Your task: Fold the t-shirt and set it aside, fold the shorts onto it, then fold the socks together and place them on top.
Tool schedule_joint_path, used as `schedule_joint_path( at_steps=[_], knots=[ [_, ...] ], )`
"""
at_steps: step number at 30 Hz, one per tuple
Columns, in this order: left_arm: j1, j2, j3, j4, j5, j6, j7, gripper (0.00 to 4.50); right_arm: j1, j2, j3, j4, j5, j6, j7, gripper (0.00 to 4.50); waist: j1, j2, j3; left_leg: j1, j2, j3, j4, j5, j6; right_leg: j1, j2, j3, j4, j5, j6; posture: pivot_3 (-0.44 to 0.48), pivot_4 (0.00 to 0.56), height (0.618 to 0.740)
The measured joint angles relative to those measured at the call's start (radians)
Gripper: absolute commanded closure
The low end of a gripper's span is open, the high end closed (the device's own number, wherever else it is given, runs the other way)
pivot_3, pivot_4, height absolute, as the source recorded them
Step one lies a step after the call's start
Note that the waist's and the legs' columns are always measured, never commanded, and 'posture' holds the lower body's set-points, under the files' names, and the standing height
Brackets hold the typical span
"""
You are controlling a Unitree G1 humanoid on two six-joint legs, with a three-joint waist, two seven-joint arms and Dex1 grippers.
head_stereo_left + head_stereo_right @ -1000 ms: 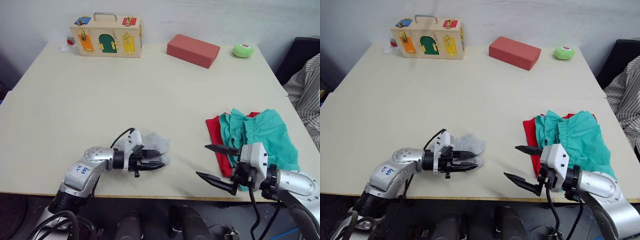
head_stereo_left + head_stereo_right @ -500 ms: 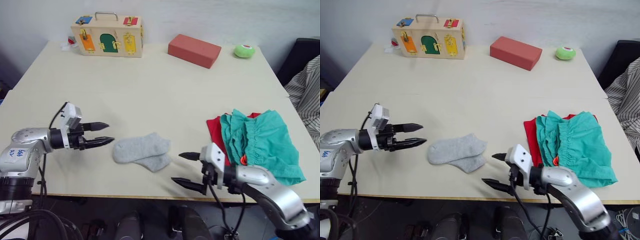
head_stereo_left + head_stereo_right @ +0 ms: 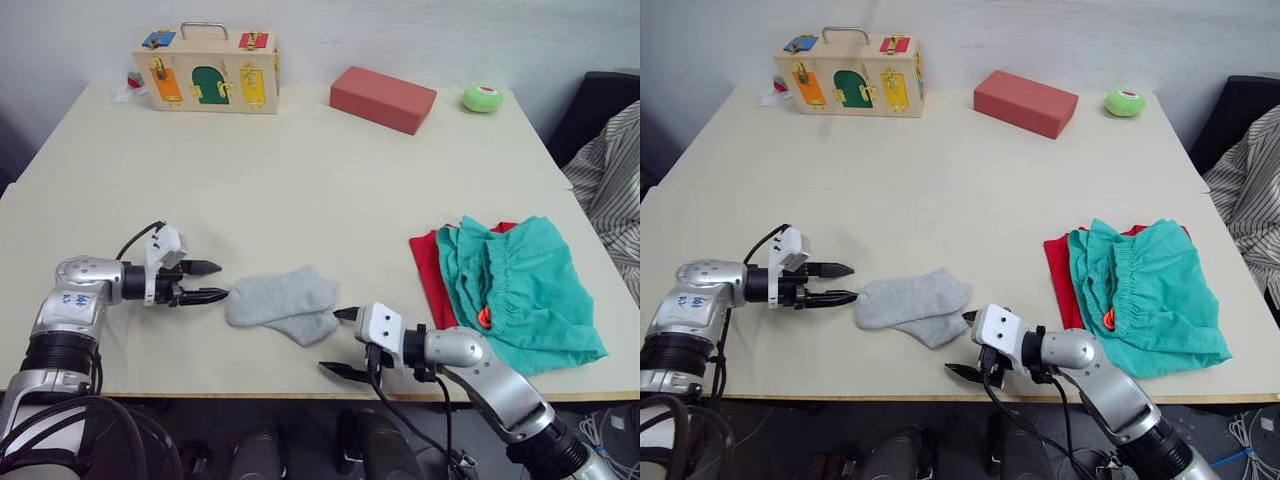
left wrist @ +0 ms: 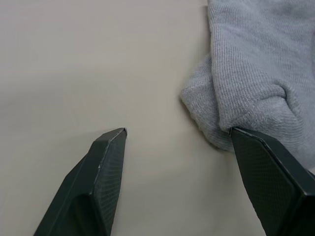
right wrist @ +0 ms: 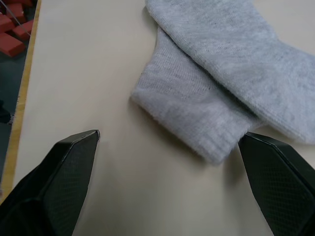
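Overhead, the left gripper [image 3: 212, 281] and right gripper [image 3: 338, 341] are flanking the socks [image 3: 283, 303], jaws gaping wide. Wrist views are showing one fingertip [image 4: 246, 142] touching sock cloth.

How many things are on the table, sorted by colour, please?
Red: 2, the t-shirt and the brick-shaped block.
Green: 2, the shorts and the small round thing.
Grey: 2, the socks.
Wooden, many-coloured: 1, the latch box.
Total: 7.
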Motion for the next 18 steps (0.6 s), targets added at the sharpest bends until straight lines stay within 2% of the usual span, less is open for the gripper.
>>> schedule_joint_path(
  at_steps=[2, 5, 9, 16, 18],
  knots=[
    [-0.014, -0.005, -0.004, 0.009, 0.007, 0.005, -0.003, 2.28, -0.004, 0.007, 0.001, 0.013, -0.010, -0.014, 0.003, 0.00, -0.001, 0.000, 0.000, 0.000, 0.000, 0.001, 0.000, 0.000, 0.000, -0.001, 0.000, 0.001, 0.001, 0.000, 0.000, 0.000, 0.150, 0.740],
    [-0.018, -0.014, -0.013, 0.015, 0.021, 0.001, -0.018, 3.23, -0.018, 0.028, 0.002, 0.036, -0.028, -0.022, 0.003, 0.59, -0.002, 0.000, 0.000, 0.000, 0.000, 0.002, 0.000, 0.000, 0.000, -0.002, 0.000, 0.002, 0.002, 0.000, 0.000, 0.000, 0.150, 0.740],
    [-0.017, -0.020, -0.024, 0.014, 0.030, -0.009, -0.045, 4.50, -0.046, 0.059, 0.004, 0.067, -0.052, -0.024, -0.007, 2.04, -0.001, 0.000, 0.000, 0.000, 0.000, 0.002, 0.001, 0.000, -0.001, -0.002, 0.000, 0.002, 0.003, 0.000, 0.000, 0.000, 0.150, 0.740],
    [0.034, -0.023, -0.023, -0.062, 0.026, -0.015, -0.070, 4.50, -0.062, 0.077, 0.002, 0.091, -0.068, -0.034, -0.008, 4.47, -0.003, 0.000, 0.000, 0.000, 0.000, 0.002, 0.001, 0.000, -0.001, -0.003, 0.000, 0.003, 0.005, 0.000, -0.001, 0.000, 0.150, 0.740],
    [0.055, -0.023, -0.017, -0.082, 0.021, -0.018, -0.072, 4.50, -0.064, 0.077, -0.001, 0.093, -0.068, -0.034, -0.002, 4.47, -0.003, 0.000, 0.000, 0.000, 0.000, 0.002, 0.001, 0.000, -0.001, -0.003, 0.000, 0.003, 0.005, 0.000, -0.001, 0.000, 0.150, 0.740]
  ],
)
